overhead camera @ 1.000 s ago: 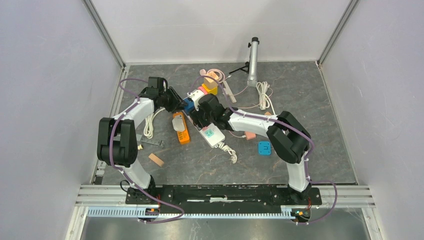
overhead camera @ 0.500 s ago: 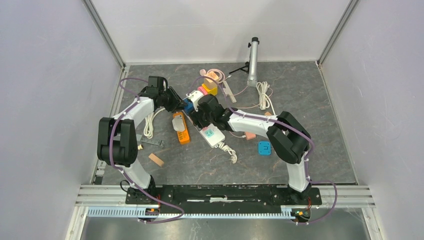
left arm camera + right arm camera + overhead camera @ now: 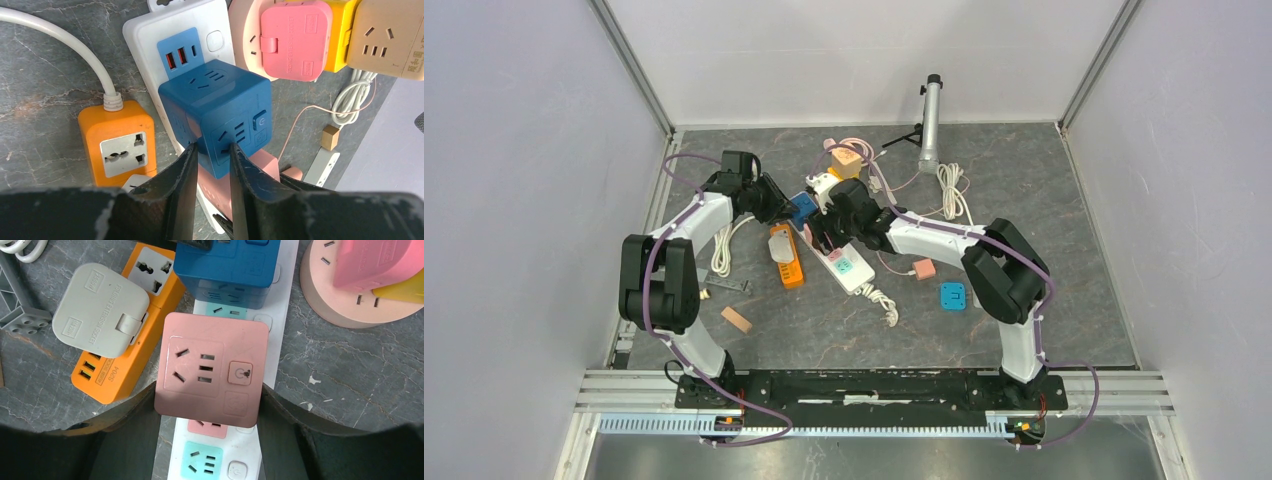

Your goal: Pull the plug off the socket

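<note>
White-black arms (image 3: 705,214), purple cables (image 3: 649,270)

From my remote screen I see the dark grey worktop with pale marble-like veins (image 3: 1074,300). It fills the whole bottom of a small booth. On the left stands a plain lilac-grey wall panel (image 3: 524,200), and a similar lilac-grey panel on the right (image 3: 1184,200). The back is closed by a plain white panel (image 3: 854,60). A thin aluminium post (image 3: 634,70) marks the back left corner, and a second aluminium post (image 3: 1094,65) marks the back right corner. Along the near edge of the worktop runs a silver aluminium rail (image 3: 1124,385), and just below it a slotted grey cable duct (image 3: 874,425). The light is even and soft, and the shadows on the stone pattern are weak. In the right wrist view, the veins appear thin and white, with a small white fleck (image 3: 314,380) among them.
</note>
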Tool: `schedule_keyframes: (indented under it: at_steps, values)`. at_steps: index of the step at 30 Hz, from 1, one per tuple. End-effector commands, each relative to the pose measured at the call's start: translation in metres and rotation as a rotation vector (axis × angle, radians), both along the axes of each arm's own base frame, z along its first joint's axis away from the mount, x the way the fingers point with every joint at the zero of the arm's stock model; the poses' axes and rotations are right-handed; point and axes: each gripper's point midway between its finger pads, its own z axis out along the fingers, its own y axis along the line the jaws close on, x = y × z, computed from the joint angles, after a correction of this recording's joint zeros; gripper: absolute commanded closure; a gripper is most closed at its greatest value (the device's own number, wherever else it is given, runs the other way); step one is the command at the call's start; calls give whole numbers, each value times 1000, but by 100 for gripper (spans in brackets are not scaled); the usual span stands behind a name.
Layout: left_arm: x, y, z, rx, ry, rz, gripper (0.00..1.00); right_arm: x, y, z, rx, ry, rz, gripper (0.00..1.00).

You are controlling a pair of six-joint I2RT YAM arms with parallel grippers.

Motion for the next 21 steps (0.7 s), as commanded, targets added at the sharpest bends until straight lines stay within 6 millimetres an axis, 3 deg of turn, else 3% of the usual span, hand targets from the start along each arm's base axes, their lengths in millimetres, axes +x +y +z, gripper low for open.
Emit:
schedule_keyframes:
  at_steps: [1,12,21]
  values:
    - [-64,34,-73,230,288,-43,66,18,34,145,295,-273,33,100]
    - [-59,27,-66,197,277,-55,64,16,2,193,296,-404,-25,100]
    - [-27,-1,1,67,118,-128,44,19,-71,191,121,-493,-180,100]
